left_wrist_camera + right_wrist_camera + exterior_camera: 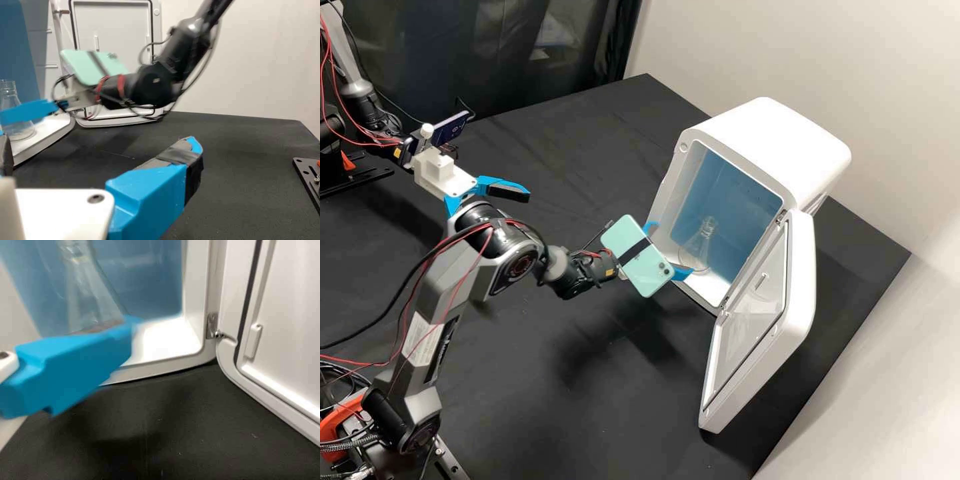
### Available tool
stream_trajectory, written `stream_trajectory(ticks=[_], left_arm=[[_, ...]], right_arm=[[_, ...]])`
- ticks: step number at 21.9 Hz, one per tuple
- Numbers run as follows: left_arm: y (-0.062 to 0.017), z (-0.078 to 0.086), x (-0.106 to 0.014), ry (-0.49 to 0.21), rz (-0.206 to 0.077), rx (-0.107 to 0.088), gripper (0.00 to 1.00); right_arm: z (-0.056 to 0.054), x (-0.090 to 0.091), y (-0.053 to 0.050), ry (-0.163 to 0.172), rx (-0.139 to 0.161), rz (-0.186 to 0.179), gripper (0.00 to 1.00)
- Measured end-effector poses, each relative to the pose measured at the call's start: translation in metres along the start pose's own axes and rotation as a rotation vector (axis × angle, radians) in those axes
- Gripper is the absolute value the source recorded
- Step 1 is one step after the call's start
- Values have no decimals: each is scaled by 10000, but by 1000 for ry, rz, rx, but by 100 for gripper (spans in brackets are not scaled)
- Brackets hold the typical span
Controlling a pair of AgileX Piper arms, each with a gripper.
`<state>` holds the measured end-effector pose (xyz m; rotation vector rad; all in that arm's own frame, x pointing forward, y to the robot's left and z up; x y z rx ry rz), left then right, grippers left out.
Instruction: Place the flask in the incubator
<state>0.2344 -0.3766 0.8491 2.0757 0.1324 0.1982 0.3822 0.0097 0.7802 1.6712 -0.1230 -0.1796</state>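
Note:
The white incubator (780, 143) stands at the right of the bench with its door (773, 320) swung open. A clear glass flask (705, 239) stands upright on its floor against the blue inner wall. My right gripper (667, 249), which carries a mint phone (637, 255), is at the incubator's mouth, open and holding nothing. One of its fingers (70, 370) sits just in front of the flask (85, 295). My left gripper (487, 200) hovers open and empty far to the left. The left wrist view takes in the flask (12, 112) and the right arm (160, 75).
The open door (280, 340) stands close beside the right gripper, hinged at the incubator's near corner. A wall rises right behind the incubator. Cables and arm mounts (360, 133) crowd the bench's left edge. Bare black bench (587, 373) stretches before the incubator.

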Motion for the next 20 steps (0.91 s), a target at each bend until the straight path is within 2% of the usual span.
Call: stream_trajectory(ticks=[3, 6, 7, 8, 10, 12, 14, 15, 18, 20], left_arm=[[-15, -2, -17, 3, -5, -3, 100], [-7, 2, -34, 15, 23, -19, 100], [3, 6, -42, 18, 41, -25, 100], [-4, 6, -50, 24, 42, -30, 100], [-13, 5, -58, 29, 39, -34, 100], [-6, 9, -97, 29, 43, -62, 100], [24, -8, -119, 35, 61, -89, 100], [33, -17, -122, 38, 65, -100, 100], [46, -33, -128, 42, 71, -109, 100], [54, -31, -132, 37, 73, -124, 100]], right_arm=[[-10, -281, 47, 60, -30, 21, 100], [29, -571, 83, 101, -38, 57, 100], [50, -699, 104, 120, -38, 75, 100], [87, -784, 122, 129, -22, 81, 100], [177, -987, 138, 147, 9, 66, 100], [222, -1184, 194, 154, 62, 56, 100], [225, -1358, 267, 170, 109, 78, 100], [226, -1402, 285, 175, 117, 86, 100], [222, -1531, 315, 190, 137, 100, 100], [215, -1561, 323, 199, 151, 105, 100]])
